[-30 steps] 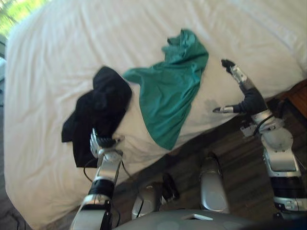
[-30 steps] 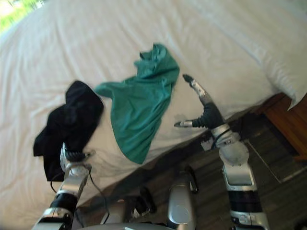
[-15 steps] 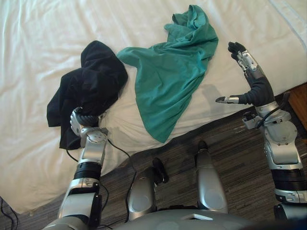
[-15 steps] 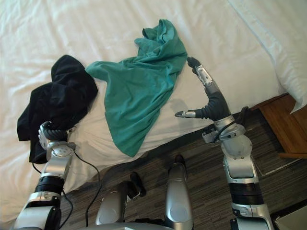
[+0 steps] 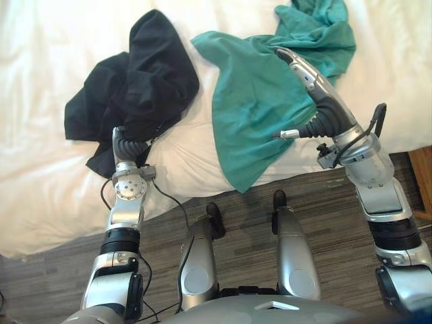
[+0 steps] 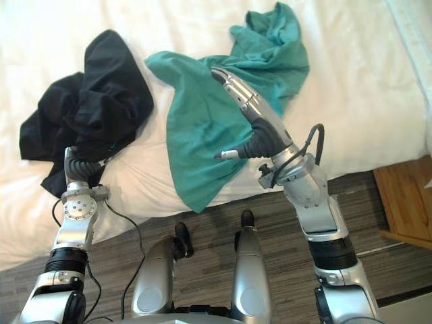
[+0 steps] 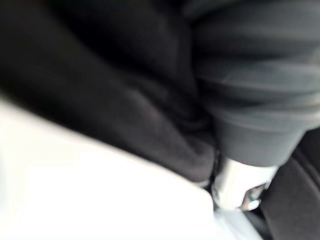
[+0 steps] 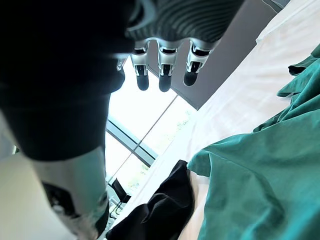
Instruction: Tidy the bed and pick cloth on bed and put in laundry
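Bed (image 5: 47, 47) under black cloth (image 5: 145, 84), green cloth (image 5: 246, 115)

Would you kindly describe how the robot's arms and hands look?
Both arms are silver-grey segments with black bands at joints. The right hand has silver, dark-tipped fingers and a dark ribbed cover; the left hand shows the same cover.

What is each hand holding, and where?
Right hand is open over the green cloth, holding nothing. Left hand is buried in the black cloth near its edge; hold cannot be told.
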Available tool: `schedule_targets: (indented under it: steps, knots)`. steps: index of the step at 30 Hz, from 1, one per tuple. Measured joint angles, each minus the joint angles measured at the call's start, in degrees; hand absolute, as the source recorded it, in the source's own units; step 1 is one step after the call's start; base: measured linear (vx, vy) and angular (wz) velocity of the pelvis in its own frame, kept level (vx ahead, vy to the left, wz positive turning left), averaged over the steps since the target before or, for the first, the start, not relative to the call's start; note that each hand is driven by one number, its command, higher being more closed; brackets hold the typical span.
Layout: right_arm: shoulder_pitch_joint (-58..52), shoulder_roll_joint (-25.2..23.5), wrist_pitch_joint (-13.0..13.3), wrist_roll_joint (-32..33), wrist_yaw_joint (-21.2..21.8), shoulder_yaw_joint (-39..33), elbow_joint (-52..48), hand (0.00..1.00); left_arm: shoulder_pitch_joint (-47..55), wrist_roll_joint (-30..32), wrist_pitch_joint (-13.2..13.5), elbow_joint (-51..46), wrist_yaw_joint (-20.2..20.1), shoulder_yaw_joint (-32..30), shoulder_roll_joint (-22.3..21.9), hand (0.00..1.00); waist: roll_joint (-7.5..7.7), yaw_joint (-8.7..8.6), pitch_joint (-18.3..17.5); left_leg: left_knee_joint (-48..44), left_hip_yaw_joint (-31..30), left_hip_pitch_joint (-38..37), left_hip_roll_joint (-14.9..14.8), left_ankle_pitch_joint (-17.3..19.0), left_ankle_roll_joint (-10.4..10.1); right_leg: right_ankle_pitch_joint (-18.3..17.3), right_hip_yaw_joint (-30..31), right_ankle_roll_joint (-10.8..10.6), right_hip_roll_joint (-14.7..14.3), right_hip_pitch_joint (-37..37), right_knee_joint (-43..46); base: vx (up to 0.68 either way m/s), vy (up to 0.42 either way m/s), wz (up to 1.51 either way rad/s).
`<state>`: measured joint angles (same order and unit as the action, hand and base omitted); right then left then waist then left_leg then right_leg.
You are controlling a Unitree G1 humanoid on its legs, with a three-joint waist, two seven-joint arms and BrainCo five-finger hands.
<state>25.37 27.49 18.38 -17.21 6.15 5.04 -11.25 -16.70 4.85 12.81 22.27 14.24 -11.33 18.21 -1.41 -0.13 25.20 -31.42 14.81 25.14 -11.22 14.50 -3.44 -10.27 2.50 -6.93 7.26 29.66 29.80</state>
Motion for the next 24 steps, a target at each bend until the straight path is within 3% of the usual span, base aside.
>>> schedule_targets:
  steps: [6,8,11,13,17,18,22,24]
  knots:
    - [1.8,0.8,-8.0,-4.6,-4.6,-2.7,6.7,0.0,1.5,-8.1,1.3,-6.5,-7.4,-2.5,-1.0,1.0,0.62,1.62,0.8,-0.8,-3.4,3.3,0.1,-0.1,0.0,-0.3,-3.0,0.4,0.2,0.8,-0.4,0.04,-0.012,0.22]
    - [1.9,0.8,-9.6,-5.8,-5.5,-4.7,9.0,0.0,1.8,-8.8,1.3,-8.2,-9.7,-3.3,-1.1,1.0,0.63,2.25,0.9,-1.1,-4.3,4.5,0.2,-0.1,0.0,-0.3,-3.5,0.4,0.2,1.6,-0.3,0.04,-0.011,0.15]
    - [3.7,2.1,-13.5,-8.7,-6.3,-7.9,16.6,0.0,1.9,-8.7,1.3,-10.2,-16.2,-5.9,-1.5,1.0,0.18,2.9,1.8,-1.3,-6.1,6.3,0.6,-0.5,0.0,-0.4,-5.5,0.6,0.7,2.1,-0.3,0.04,-0.014,0.25]
    - [6.7,3.2,-14.6,-9.0,-6.6,-9.0,21.3,0.0,1.9,-8.5,1.8,-11.3,-19.1,-7.7,-1.8,1.0,-0.07,3.15,1.9,-1.1,-7.5,8.4,1.1,-1.1,0.0,-0.6,-6.4,0.8,1.0,3.7,0.0,0.03,-0.025,0.25]
    - [11.8,3.7,-15.6,-9.0,-6.7,-10.5,23.8,0.0,1.9,-7.4,3.2,-11.6,-20.4,-9.6,-2.7,1.0,-1.53,3.13,2.2,-1.2,-8.7,10.8,1.3,-1.7,-0.1,-0.6,-7.5,0.9,1.2,5.7,0.5,0.0,-0.033,0.15]
    - [13.9,4.1,-15.6,-9.0,-6.1,-11.2,25.1,1.0,1.9,-7.2,3.3,-11.6,-20.2,-10.4,-3.6,1.0,-2.34,3.02,2.3,-1.1,-9.2,11.4,1.4,-2.0,-0.2,-0.7,-8.0,1.0,1.3,6.1,0.7,-0.02,-0.031,0.12]
    - [20.1,5.0,-15.6,-10.6,-2.0,-11.4,29.8,1.0,2.2,-5.5,3.3,-11.3,-18.2,-12.2,-5.8,1.0,-3.21,3.01,2.2,0.4,-9.1,11.9,1.8,-3.6,-0.5,-0.8,-8.1,1.4,1.8,7.9,1.8,-0.03,-0.043,0.06]
    - [21.6,4.9,-15.6,-10.0,-0.6,-11.4,31.4,1.0,2.2,-5.1,4.7,-9.4,-16.2,-12.5,-6.5,1.0,-3.46,3.01,2.0,1.6,-9.2,11.6,2.0,-4.6,-0.8,-1.0,-8.3,1.9,1.8,8.3,2.3,-0.03,-0.067,0.09]
